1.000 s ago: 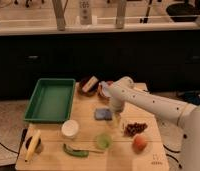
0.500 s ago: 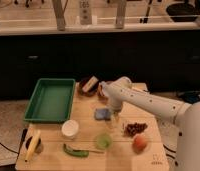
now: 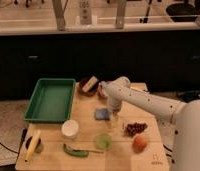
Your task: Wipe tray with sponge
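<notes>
The green tray (image 3: 50,99) lies on the left half of the wooden table, with nothing in it. A small blue sponge (image 3: 101,114) rests flat on the table to the right of the tray. My white arm reaches in from the right and bends down over the table's middle. The gripper (image 3: 113,118) points downward, just off the sponge's right edge and low over the tabletop. Its jaws stand open and nothing is held between them.
Brown bowls (image 3: 88,85) sit behind the sponge. In front are a white cup (image 3: 70,128), a green cup (image 3: 103,140), a green pepper (image 3: 75,150) and a banana (image 3: 32,145). Dark grapes (image 3: 135,128) and an orange fruit (image 3: 139,143) lie at the right.
The gripper has come down a little toward the table beside the sponge. The sponge, the tray and the other objects have not moved.
</notes>
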Controlling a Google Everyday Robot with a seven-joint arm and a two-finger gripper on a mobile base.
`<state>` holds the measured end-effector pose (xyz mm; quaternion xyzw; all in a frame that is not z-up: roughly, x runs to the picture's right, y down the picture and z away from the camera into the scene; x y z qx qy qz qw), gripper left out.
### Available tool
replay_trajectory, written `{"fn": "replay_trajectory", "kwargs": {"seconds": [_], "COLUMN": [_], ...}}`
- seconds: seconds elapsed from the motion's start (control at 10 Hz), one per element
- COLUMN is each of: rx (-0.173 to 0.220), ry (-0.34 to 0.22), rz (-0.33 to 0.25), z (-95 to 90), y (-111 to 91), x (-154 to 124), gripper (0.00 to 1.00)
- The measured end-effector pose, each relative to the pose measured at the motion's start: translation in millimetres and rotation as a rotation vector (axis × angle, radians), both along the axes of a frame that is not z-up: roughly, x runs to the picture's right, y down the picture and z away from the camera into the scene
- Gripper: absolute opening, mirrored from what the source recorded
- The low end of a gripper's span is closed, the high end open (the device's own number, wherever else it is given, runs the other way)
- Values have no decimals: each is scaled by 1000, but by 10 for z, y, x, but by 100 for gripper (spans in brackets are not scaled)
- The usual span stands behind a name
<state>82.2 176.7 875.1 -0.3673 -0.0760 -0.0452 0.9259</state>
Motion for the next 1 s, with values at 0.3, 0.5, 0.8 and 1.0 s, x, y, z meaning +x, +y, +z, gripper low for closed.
{"fn": "replay_trajectory", "kwargs": {"seconds": [0.3, 0.5, 0.8, 1.0], "rx": [-10, -15, -20, -22], "ry": [5, 2, 7, 8], "rz": [1, -2, -1, -3], "z": [43, 70, 93, 85], "y": [22, 25, 20, 21], "x": [-4, -71, -76, -70], "gripper": [73, 61, 42, 20]}}
